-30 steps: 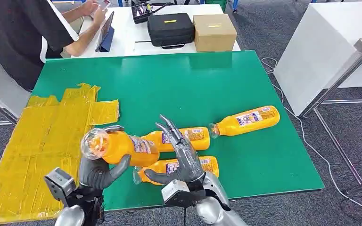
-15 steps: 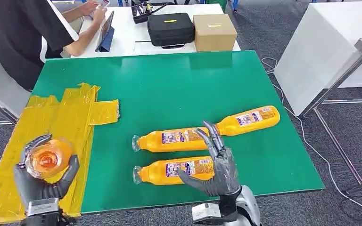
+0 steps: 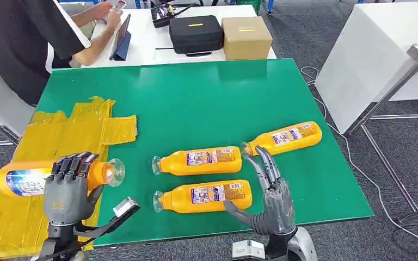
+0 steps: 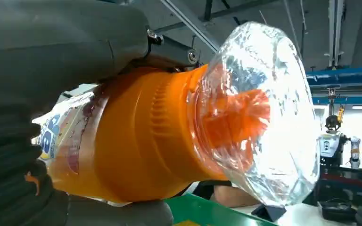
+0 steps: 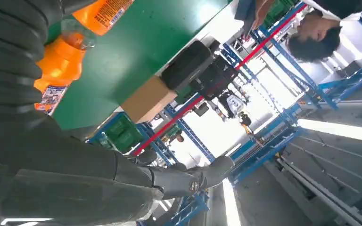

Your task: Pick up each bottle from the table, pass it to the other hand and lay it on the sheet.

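Turned sideways now, bottle lies under left fingers.

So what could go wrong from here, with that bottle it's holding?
The left hand holds the bottle sideways over the yellow sheet; released there, the round bottle may roll off. The open right hand is well above the lying bottles, too high to nudge one.

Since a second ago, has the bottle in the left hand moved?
Yes. The bottle, gripped by the left hand, has gone left from above the green table to over the yellow sheet.
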{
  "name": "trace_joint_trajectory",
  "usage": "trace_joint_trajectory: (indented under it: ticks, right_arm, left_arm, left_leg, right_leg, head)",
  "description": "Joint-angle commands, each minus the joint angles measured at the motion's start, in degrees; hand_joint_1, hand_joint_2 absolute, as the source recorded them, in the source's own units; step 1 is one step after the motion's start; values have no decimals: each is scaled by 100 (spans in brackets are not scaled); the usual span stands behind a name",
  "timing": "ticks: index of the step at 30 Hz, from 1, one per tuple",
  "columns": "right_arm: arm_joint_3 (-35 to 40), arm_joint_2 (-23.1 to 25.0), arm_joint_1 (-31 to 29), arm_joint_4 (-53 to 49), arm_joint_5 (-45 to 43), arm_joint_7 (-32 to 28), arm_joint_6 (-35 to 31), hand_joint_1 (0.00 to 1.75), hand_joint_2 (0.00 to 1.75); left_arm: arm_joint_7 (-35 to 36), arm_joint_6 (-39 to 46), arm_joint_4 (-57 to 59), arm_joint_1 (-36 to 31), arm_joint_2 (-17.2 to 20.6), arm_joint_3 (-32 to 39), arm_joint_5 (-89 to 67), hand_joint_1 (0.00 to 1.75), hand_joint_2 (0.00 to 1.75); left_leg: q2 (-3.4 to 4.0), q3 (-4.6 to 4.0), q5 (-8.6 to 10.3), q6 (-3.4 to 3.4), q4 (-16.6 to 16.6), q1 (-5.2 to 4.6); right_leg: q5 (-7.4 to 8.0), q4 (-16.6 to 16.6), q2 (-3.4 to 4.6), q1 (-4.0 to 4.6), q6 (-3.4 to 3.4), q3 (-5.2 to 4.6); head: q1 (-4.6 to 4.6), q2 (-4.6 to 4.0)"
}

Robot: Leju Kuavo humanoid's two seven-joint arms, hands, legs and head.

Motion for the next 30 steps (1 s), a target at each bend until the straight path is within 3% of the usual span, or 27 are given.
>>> trace_joint_trajectory:
  ticks: [1, 2, 4, 7, 9, 15, 19, 27, 28, 29, 30]
  right_arm:
    - [-61, -19, -167, 177, -103, -49, 180, 0, 175]
    - [-59, 35, -219, 236, -139, -92, 259, 0, 175]
    - [-56, 124, -329, 335, -155, -125, 364, 0, 175]
    - [-116, 223, -505, 460, -221, -111, 506, 0, 175]
    - [-149, 223, -563, 468, -241, -65, 591, 0, 175]
    - [-158, 211, -620, 535, -282, -50, 663, 0, 175]
    - [-148, 273, -876, 811, -376, -78, 757, 0, 175]
    - [-309, 270, -960, 851, -375, -2, 826, 0, 175]
    - [-309, 270, -976, 856, -367, -2, 838, 0, 175]
    - [-312, 273, -1016, 872, -361, 18, 871, 0, 175]
    - [-310, 275, -1030, 877, -360, 24, 882, 0, 175]
  left_arm:
    - [1838, -632, 1285, -1146, 1509, -1825, -39, 175, 175]
    - [2393, -946, 1574, -1451, 1778, -2404, -39, 175, 175]
    - [2543, -1119, 2126, -1668, 1696, -2627, -39, 175, 175]
    - [2481, -1099, 3188, -2043, 1481, -2541, -39, 175, 175]
    - [2241, -1090, 3623, -2162, 1249, -2181, -39, 175, 175]
    - [1958, -1239, 3839, -2233, 1112, -1777, -39, 175, 175]
    - [2395, -1394, 4504, -2493, 1283, -2009, -39, 175, 175]
    - [2110, -1306, 5351, -2610, 976, -1204, -39, 175, 175]
    - [2086, -1318, 5405, -2623, 946, -1149, -39, 141, 175]
    - [2038, -1322, 5498, -2659, 926, -1119, -39, 12, 175]
    - [2036, -1346, 5532, -2666, 916, -1116, -39, 0, 175]
  left_leg:
    - [-24, 15, -1, -11, -11, -2]
    - [-42, 18, 3, -16, -15, -3]
    - [-62, 11, 11, -17, -14, 0]
    - [-20, 16, 8, -10, -17, 0]
    - [-30, 15, 12, -13, -16, -1]
    - [-20, 15, 9, -23, -12, 2]
    - [-6, 8, 8, -19, -7, 3]
    - [-12, 7, 9, -20, -10, 3]
    - [-7, 3, 9, -17, -7, 4]
    - [-14, 11, 8, -20, -11, 1]
    - [-9, 8, 9, -17, -9, 1]
  right_leg:
    - [-7, -7, -7, -4, -4, 17]
    - [-10, -7, -18, -6, -6, 23]
    - [-8, -8, -36, -3, -7, 20]
    - [1, -10, -4, 2, -4, 16]
    - [-1, -7, -10, -1, -2, 17]
    - [-4, -2, 4, 2, -3, 18]
    - [1, 0, 10, 3, -3, 10]
    - [-1, 0, 9, 2, -3, 9]
    - [0, 2, 6, 3, -2, 5]
    - [-2, 0, 8, -1, -1, 14]
    - [-1, 2, 6, 1, -1, 11]
  head:
    - [-2, 0]
    - [0, -2]
    - [0, -2]
    - [-4, -2]
    - [0, -2]
    - [2, -2]
    - [0, -2]
    - [0, 0]
    - [-2, -2]
    - [0, 0]
    - [0, -2]
